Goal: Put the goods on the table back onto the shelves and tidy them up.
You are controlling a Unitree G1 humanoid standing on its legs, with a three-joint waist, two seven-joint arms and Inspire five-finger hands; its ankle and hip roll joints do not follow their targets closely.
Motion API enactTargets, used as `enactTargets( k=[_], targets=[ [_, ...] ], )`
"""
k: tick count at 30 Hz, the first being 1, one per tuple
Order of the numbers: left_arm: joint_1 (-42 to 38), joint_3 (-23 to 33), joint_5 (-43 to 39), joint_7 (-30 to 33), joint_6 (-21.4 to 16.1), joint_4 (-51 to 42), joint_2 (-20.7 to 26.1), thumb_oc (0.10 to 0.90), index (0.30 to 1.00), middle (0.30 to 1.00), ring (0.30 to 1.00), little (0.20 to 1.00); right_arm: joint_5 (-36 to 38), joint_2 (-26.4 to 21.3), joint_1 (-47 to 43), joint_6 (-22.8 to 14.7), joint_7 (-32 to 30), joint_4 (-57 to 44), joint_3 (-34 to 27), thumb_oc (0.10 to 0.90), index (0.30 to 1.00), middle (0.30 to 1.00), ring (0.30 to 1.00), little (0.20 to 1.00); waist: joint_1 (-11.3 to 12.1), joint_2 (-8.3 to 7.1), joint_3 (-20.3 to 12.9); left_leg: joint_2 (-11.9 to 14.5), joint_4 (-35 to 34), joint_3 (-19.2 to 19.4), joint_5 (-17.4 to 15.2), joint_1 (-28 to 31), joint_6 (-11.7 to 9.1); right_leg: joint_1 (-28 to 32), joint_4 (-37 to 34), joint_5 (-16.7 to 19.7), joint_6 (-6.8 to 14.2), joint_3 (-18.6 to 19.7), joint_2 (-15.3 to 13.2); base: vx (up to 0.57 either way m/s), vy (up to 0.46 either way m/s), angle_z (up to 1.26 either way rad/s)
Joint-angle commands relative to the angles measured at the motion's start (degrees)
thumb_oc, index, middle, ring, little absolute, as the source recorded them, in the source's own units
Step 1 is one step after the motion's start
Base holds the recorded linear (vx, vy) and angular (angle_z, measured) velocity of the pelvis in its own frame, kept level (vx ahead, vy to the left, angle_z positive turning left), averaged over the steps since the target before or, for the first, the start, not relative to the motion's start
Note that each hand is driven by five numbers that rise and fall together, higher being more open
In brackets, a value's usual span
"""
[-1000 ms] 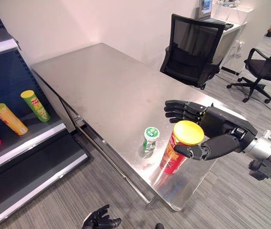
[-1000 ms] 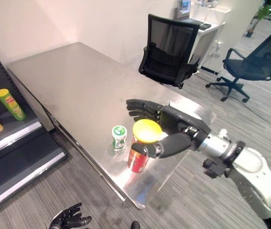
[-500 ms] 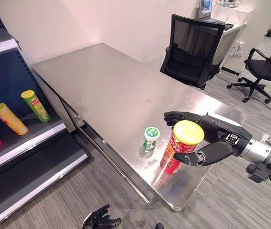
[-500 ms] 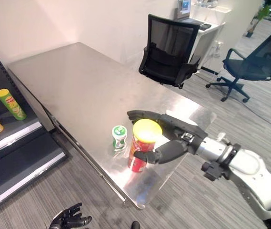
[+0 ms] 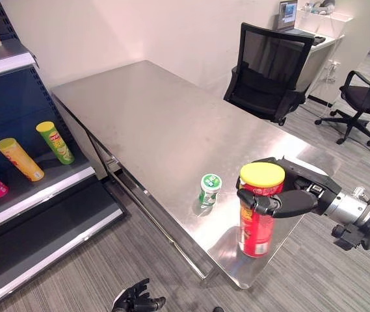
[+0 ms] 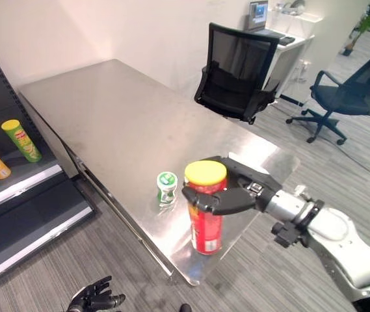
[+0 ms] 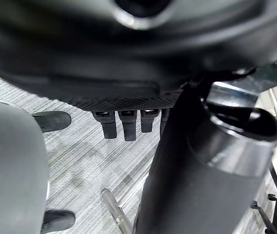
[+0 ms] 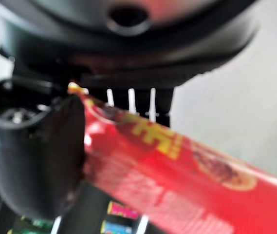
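Red chip can [image 5: 256, 221], yellow-lidded, upright at the steel table's [image 5: 152, 123] near edge, right hand [image 5: 287, 198] curled round its top; small green-capped jar [image 5: 209, 189] just beside; three cans on shelf [image 5: 35, 195]; left hand [image 5: 136, 300] low, fingers loosely curled, empty.

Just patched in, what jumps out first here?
The right hand is curled round a red can with a yellow lid, upright at the table's near corner. A small green-lidded jar stands just beside it, and more cans lie on the shelf to the left.
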Motion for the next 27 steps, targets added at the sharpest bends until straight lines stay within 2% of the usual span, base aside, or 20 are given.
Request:
enactTargets(
  k=[1, 5, 9, 14, 17, 21, 24, 25, 26, 27],
  targets=[
    [-3.78, -0.46, -0.15, -1.04, -2.66, -0.4, 2.81, 0.8, 0.9, 0.9, 0.9, 0.9, 1.0, 2.96, -8.79, -6.07, -4.91, 0.11, -3.99, 0.4, 0.3, 0.3, 0.3, 0.3, 2.61, -2.65, -1.16, 0.12, 0.46, 1.7, -5.48, 1.92, -0.59, 2.18, 0.45, -4.0, 2.93, 1.36, -1.74, 0.0, 0.0, 0.0],
    [-3.79, -0.81, -0.23, -0.45, -2.6, -0.82, 3.06, 0.8, 0.9, 0.9, 0.9, 0.9, 1.15, 4.69, -13.19, -9.14, -9.71, 2.24, -7.06, 0.4, 0.3, 0.3, 0.3, 0.3, 3.01, -2.67, -1.31, 0.28, 0.46, 1.37, -5.47, 1.9, -0.63, 2.33, 0.45, -4.22, 2.81, 1.08, -1.57, 0.0, -0.008, 0.01],
    [-3.83, -2.22, -0.9, 0.62, -2.38, -1.14, 3.51, 0.8, 0.9, 0.9, 0.9, 0.9, 1.05, 6.92, -23.31, -13.63, -17.31, 5.1, -6.65, 0.4, 0.3, 0.3, 0.3, 0.3, 3.99, -2.71, -1.64, 0.52, 0.46, 0.81, -5.27, 1.78, -0.76, 2.62, 0.45, -4.51, 2.6, 0.69, -1.38, -0.01, -0.035, 0.05],
    [-4.76, -2.73, -2.18, 1.88, -2.23, -2.0, 4.41, 0.8, 0.9, 0.9, 0.9, 0.9, -2.33, 7.74, -35.42, -16.24, -23.06, 5.53, -1.33, 0.4, 0.3, 0.3, 0.3, 0.3, 5.06, -2.9, -1.71, 0.9, 0.46, -0.54, -4.72, 1.5, -1.1, 3.24, 0.45, -5.08, 2.14, -0.05, -0.85, -0.02, -0.066, 0.1],
    [-5.21, -2.65, -3.99, 2.99, -2.18, -3.17, 5.23, 0.8, 0.9, 0.9, 0.9, 0.9, -6.73, 9.28, -43.95, -17.81, -27.53, 4.29, 1.79, 0.4, 0.3, 0.3, 0.3, 0.3, 6.94, -2.9, -1.53, 1.72, 0.46, -2.74, -3.49, 0.68, -1.95, 3.58, 0.45, -6.0, 1.31, -0.87, 0.09, -0.05, -0.115, 0.33],
    [-4.56, -1.9, -5.37, 3.71, -2.13, -4.08, 5.34, 0.8, 0.9, 0.9, 0.9, 0.9, -9.56, 11.68, -47.54, -18.5, -30.12, 3.75, 2.95, 0.4, 0.3, 0.3, 0.3, 0.3, 8.65, -2.71, -0.51, 2.51, 0.46, -5.77, -1.45, -0.9, -2.78, 3.99, 0.45, -7.41, 0.25, -1.84, 1.53, -0.08, -0.112, 0.48],
    [-4.4, -1.78, -5.92, 3.66, -2.13, -4.8, 5.09, 0.8, 0.9, 0.9, 0.9, 0.9, -10.97, 11.82, -45.98, -18.44, -30.38, 2.3, 0.81, 0.4, 0.3, 0.3, 0.3, 0.3, 9.27, -2.79, 1.33, 2.33, 2.06, -7.41, 0.15, -3.91, -3.53, 4.47, 0.45, -8.32, -0.39, -3.97, 1.62, -0.19, -0.051, 0.78],
    [-4.77, -1.55, -6.74, 3.6, -2.15, -6.0, 4.98, 0.8, 0.9, 0.9, 0.9, 0.9, -12.15, 10.74, -44.77, -18.64, -31.34, 1.97, -0.71, 0.4, 0.3, 0.3, 0.3, 0.3, 8.78, -3.53, 2.94, 3.13, 6.73, -3.83, 0.16, -7.37, -3.85, 4.13, 0.45, -7.92, -0.73, -6.25, 0.36, -0.34, 0.063, 1.81],
    [-4.15, -1.1, -6.71, 3.34, -2.32, -7.26, 5.29, 0.8, 0.9, 0.9, 0.9, 0.9, -12.38, 11.52, -44.05, -18.68, -31.15, 1.4, -1.26, 0.4, 0.3, 0.3, 0.3, 0.3, 8.74, -3.86, 3.14, 4.67, 10.31, -2.5, -2.11, -7.3, -3.67, 3.15, 0.45, -6.86, -0.61, -7.44, -0.95, -0.34, 0.202, 2.11],
    [-3.32, -0.26, -6.39, 3.36, -2.69, -7.1, 5.41, 0.8, 0.9, 0.9, 0.9, 0.9, -12.58, 12.05, -43.39, -18.43, -30.56, 1.48, -1.69, 0.4, 0.3, 0.3, 0.3, 0.3, 8.31, -3.86, 3.23, 6.6, 12.44, -3.8, -3.69, -5.35, -4.25, 2.71, 0.45, -5.7, -0.17, -8.03, -2.6, -0.21, 0.363, 1.51]
  ],
)
